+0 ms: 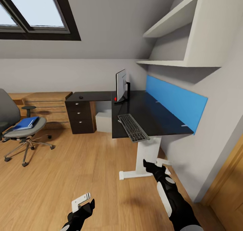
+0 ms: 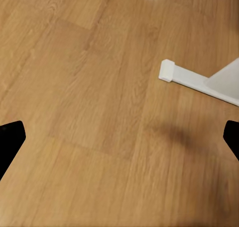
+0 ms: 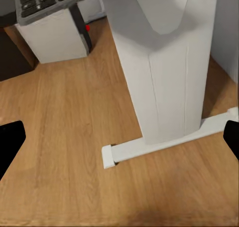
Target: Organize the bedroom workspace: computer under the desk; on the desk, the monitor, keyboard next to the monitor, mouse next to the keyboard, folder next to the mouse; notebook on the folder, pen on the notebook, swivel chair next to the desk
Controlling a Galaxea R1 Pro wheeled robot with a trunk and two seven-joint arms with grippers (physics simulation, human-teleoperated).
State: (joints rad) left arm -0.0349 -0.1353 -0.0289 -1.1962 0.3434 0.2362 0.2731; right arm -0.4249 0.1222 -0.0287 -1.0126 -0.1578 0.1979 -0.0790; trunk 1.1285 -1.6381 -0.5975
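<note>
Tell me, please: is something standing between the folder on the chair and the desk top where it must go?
Nothing visible does. The folder lies on the chair seat, left of the desk. Between them is only bare wooden floor. On the desk top stand the monitor, keyboard and mouse, with free surface beside them.

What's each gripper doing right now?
Left gripper: open, empty, over bare floor.
Right gripper: open, empty, pointing at the desk leg.
</note>
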